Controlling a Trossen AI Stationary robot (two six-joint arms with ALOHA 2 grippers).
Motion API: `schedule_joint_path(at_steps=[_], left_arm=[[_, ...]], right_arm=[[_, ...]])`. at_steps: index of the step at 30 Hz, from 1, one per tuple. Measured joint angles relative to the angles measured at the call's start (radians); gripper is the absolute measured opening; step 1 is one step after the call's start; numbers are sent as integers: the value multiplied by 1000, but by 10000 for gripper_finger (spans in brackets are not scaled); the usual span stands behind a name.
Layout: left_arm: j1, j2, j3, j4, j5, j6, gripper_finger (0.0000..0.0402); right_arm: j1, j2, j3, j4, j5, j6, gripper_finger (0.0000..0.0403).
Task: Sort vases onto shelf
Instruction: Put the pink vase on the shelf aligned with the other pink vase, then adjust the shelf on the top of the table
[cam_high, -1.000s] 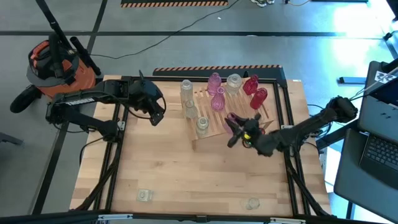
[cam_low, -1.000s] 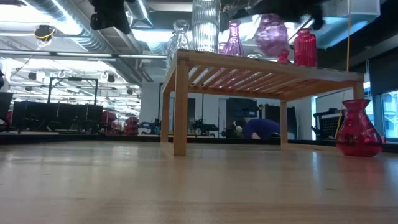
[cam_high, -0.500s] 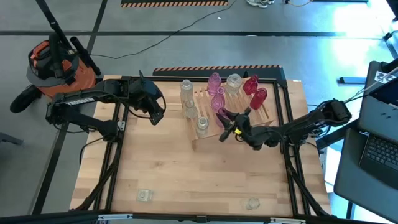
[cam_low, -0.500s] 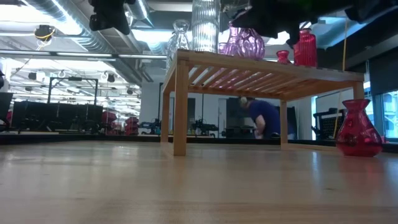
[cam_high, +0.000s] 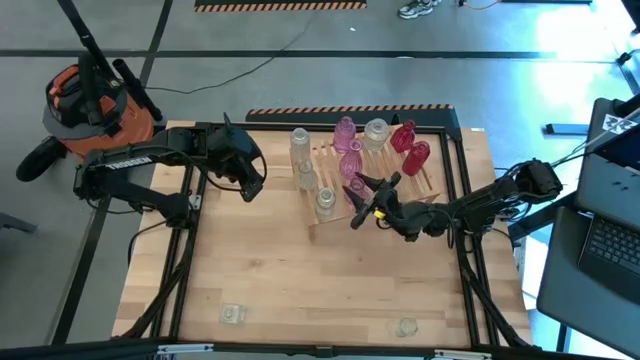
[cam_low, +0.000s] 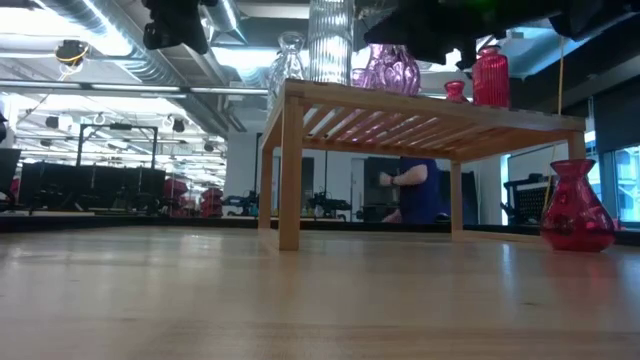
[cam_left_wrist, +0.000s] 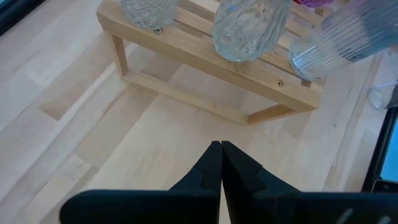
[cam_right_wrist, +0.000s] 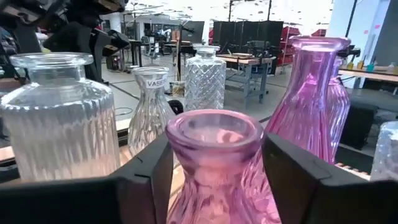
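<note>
Plank tabletop (cam_high: 300, 270), shelf (cam_high: 345, 205) at centre-back. Pink vase (cam_right_wrist: 214, 162) upright on shelf's near slats, neck up, long axis vertical. Right gripper (cam_high: 362, 196) fingers (cam_right_wrist: 292, 180) spread wide, bracketing vase; actual contact unclear. Left gripper (cam_left_wrist: 220, 171) clenched, empty, hovering left of shelf. Person in room behind.

High view: straight down over the whole desk (cam_high: 300, 290), both arms and the floor around it.
Low view: at desk-top level, looking across the planks under the shelf (cam_low: 420, 115) into the room behind.
Left wrist view: looks down past the left claw (cam_left_wrist: 221, 149) at the shelf's corner and three clear vases.
Right wrist view: very near, level with the vases; a pink vase (cam_right_wrist: 214, 158) fills the foreground between the right claw's fingers (cam_right_wrist: 155, 177).
Shared: the shelf with its vases shows in all four views.
</note>
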Motion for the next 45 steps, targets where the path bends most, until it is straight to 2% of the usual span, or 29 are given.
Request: schedule_joint_path(at_steps=[6,13,16,19,23,25,27,29,32,35,40,45], left_arm=[[0,0,0,0,3,-8,0],[-5,0,0,0,31,-63,0],[-15,0,0,7,98,-121,0],[-38,-1,-37,63,188,-195,0],[-109,0,-176,179,182,-283,0],[-131,1,-245,304,161,-341,0],[-153,1,-303,470,102,-384,0],[-170,1,-338,566,1,-395,0],[-171,1,-369,607,-126,-401,0],[-146,5,-384,611,-177,-399,0],[-94,5,-386,661,-220,-367,0],[-57,17,-386,735,-196,-342,0]], right_arm=[[0,-18,46,2,14,-116,200],[40,-125,149,-2,14,-331,202],[96,-176,187,-75,54,-409,202],[164,-231,204,-186,80,-402,202],[276,-291,205,-369,83,-245,202],[333,-309,205,-485,83,-136,202],[389,-316,205,-605,81,-17,202],[433,-314,205,-723,81,107,202],[477,-294,205,-904,81,309,202],[496,-269,205,-1036,80,476,202],[497,-232,205,-1111,53,588,202],[461,-205,205,-1175,45,716,202]])
